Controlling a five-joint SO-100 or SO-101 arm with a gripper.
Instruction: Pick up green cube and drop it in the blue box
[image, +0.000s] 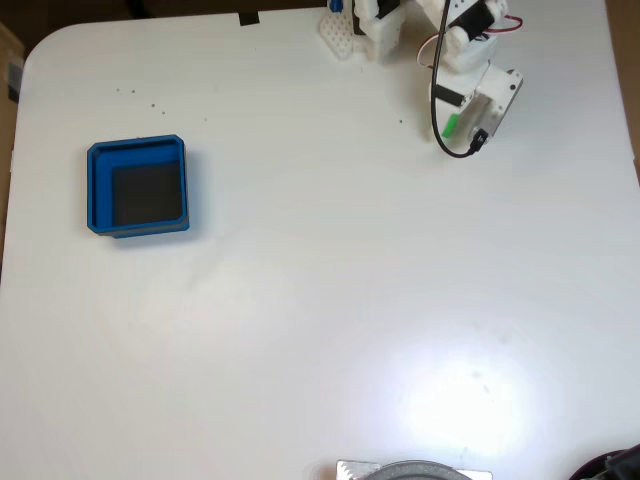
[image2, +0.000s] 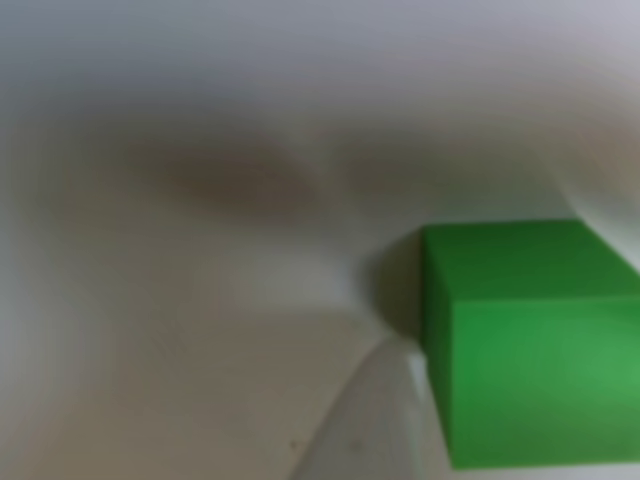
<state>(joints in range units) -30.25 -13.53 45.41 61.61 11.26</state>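
The green cube (image: 451, 125) sits near the top right of the white table (image: 320, 300) in the fixed view, right under the white gripper (image: 462, 128). I cannot tell if the jaws are apart or together (the close view is blurry). The blue box (image: 137, 187) is far away on the left. No writing can be read.

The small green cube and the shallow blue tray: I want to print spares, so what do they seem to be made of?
The small green cube looks like solid plastic: even bright colour, plain matte faces, crisp edges, though the other view is blurred. The shallow blue tray also looks like matte plastic, perhaps printed: thick uniform walls, clipped corners, no glare. Its dark inner floor could be a separate insert; I cannot tell.
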